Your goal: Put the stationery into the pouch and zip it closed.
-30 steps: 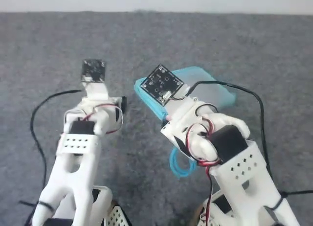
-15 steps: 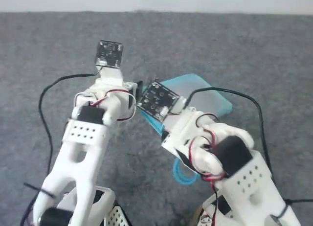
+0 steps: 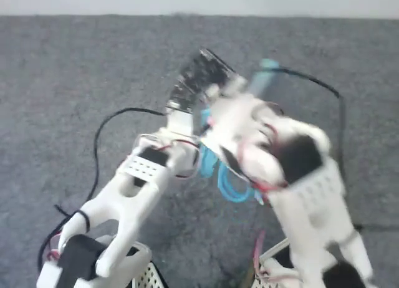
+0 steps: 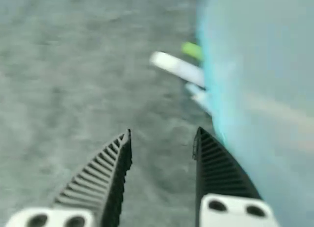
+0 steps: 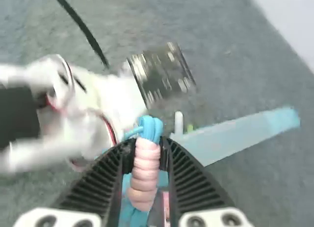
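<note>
Two tips: my right fingers [image 5: 191, 175], pinching the pink cord [image 5: 144, 170], should hold the pouch [image 4: 255, 89] steady while my spread left fingers [image 4: 110, 173] go for the pen [image 4: 176, 67] just ahead.

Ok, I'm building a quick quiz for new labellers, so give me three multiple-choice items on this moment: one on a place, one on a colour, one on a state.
1. Where is the white stationery piece relative to the left pincer?
A. Between its fingers
B. Beyond its tips, by the edge of the pouch
C. Under its base

2. What colour is the pouch?
A. Red
B. Yellow
C. Light blue

3. The right pincer is:
A. Shut on the coiled cord
B. Open and empty
C. Shut on the white piece

Answers: 1 B, it lies past the open tips; 2 C, its wall shows light blue; 3 A, pink and blue coils sit clamped between its fingers.
</note>
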`<action>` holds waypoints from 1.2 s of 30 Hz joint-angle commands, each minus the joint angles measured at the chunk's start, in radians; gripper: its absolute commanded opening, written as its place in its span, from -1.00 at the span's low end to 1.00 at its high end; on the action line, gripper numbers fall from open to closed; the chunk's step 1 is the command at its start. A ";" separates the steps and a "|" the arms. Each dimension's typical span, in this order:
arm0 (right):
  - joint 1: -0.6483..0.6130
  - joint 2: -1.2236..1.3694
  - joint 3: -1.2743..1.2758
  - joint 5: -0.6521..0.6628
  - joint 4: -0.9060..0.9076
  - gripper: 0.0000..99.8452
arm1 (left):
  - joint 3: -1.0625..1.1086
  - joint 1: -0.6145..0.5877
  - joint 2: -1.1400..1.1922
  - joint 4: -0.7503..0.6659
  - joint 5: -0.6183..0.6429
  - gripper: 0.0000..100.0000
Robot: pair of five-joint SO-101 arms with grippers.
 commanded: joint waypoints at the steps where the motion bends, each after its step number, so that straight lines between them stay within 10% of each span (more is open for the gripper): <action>1: -0.064 0.065 -0.055 -0.014 -0.013 -0.99 | -0.031 -0.011 -0.009 -0.025 0.071 -0.61; 17: -0.065 -0.318 0.904 -0.014 -0.479 -0.99 | -0.027 -0.503 -0.276 0.097 0.193 -0.61; 36: -0.120 0.028 0.470 0.086 -0.156 -0.99 | 0.013 -0.637 -0.295 0.170 0.011 -0.60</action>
